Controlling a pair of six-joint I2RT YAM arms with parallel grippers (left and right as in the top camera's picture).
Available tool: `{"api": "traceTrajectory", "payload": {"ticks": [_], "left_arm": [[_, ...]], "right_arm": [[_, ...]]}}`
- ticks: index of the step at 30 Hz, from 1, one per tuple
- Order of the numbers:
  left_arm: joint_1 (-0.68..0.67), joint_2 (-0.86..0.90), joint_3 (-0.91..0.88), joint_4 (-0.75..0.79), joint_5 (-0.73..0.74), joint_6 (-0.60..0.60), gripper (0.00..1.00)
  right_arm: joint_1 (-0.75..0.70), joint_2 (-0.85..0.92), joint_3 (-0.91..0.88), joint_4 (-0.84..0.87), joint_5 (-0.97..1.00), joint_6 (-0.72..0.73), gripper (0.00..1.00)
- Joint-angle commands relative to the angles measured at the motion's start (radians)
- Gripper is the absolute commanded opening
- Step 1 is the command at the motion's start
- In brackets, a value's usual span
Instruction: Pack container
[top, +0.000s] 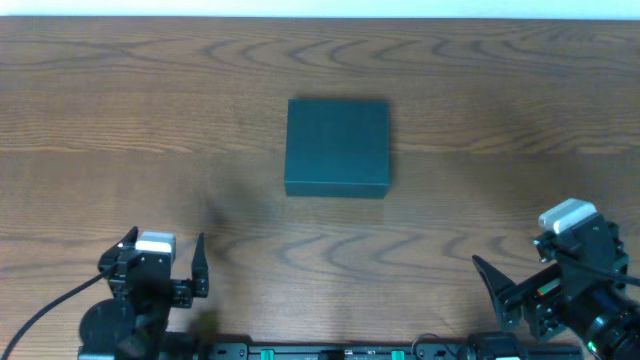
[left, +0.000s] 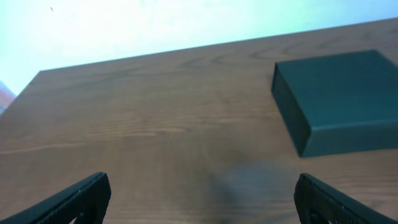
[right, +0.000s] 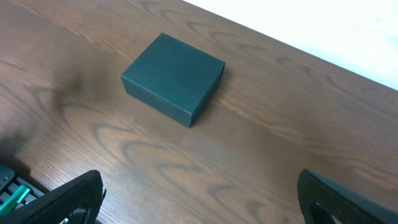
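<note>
The container (top: 337, 146) is a dark teal rectangular box with its lid shut, lying flat on the wooden table a little behind the middle. It also shows in the left wrist view (left: 339, 99) at the right and in the right wrist view (right: 174, 77) at the upper left. My left gripper (top: 165, 265) is open and empty near the front left edge, well short of the box; its fingers frame bare wood (left: 202, 196). My right gripper (top: 510, 290) is open and empty at the front right, fingers wide apart (right: 199, 199). No snack packets are in view.
The wooden table (top: 120, 120) fills all views. A dark rail with green parts (top: 340, 352) runs along the front edge between the arm bases. A black cable (top: 40, 310) trails from the left arm. A pale wall lies past the far table edge (left: 155, 25).
</note>
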Motion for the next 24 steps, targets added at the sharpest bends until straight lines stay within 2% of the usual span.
{"api": "traceTrajectory", "payload": {"ticks": [1, 5, 24], "left_arm": [[0.011, -0.053, -0.091, 0.061, -0.024, -0.014, 0.95], [0.022, -0.106, -0.192, 0.128, -0.028, -0.039, 0.95], [0.021, -0.109, -0.401, 0.286, -0.032, -0.098, 0.95]], "right_arm": [[0.01, -0.002, 0.0, -0.002, 0.003, 0.011, 0.99], [0.01, -0.002, 0.0, -0.002, 0.003, 0.011, 0.99], [0.01, -0.002, 0.0, -0.002, 0.003, 0.011, 0.99]]}}
